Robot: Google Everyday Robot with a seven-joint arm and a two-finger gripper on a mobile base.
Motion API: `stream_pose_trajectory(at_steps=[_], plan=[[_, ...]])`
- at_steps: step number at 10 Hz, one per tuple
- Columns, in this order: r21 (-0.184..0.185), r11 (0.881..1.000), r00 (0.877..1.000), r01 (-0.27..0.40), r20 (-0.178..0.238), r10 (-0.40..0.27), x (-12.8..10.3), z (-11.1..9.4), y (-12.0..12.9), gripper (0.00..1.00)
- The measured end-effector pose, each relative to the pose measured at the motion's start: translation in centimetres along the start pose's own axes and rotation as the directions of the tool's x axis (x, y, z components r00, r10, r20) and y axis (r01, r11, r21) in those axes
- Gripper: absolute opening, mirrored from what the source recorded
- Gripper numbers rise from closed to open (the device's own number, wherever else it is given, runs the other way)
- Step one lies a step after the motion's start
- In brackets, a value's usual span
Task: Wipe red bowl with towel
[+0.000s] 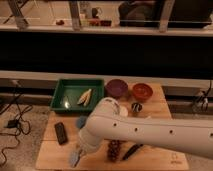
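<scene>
While the gripper hangs at the desk's 7 o'clock corner, pressed together on what looks like the towel, the red bowl sits at 1 o'clock, well apart from it — the wiping itself is not yet begun.

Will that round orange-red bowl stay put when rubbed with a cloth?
The orange-red bowl looks glossy and sits loose on the wooden table, so it would probably slide when pushed. Its low, wide shape likely resists tipping. The gripper, at the table's front left, seemingly holding a pale blue-grey towel, is far away.
</scene>
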Motion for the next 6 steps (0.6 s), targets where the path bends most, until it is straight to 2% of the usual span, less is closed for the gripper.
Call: stream_pose_trajectory(at_steps=[3,6], plan=[[0.009,1.000,1.000,-0.005,0.011,0.005,0.7,0.2,-1.4,0.20],[0.020,0.999,0.999,-0.026,0.021,0.026,4.4,-0.1,-4.2,0.20]])
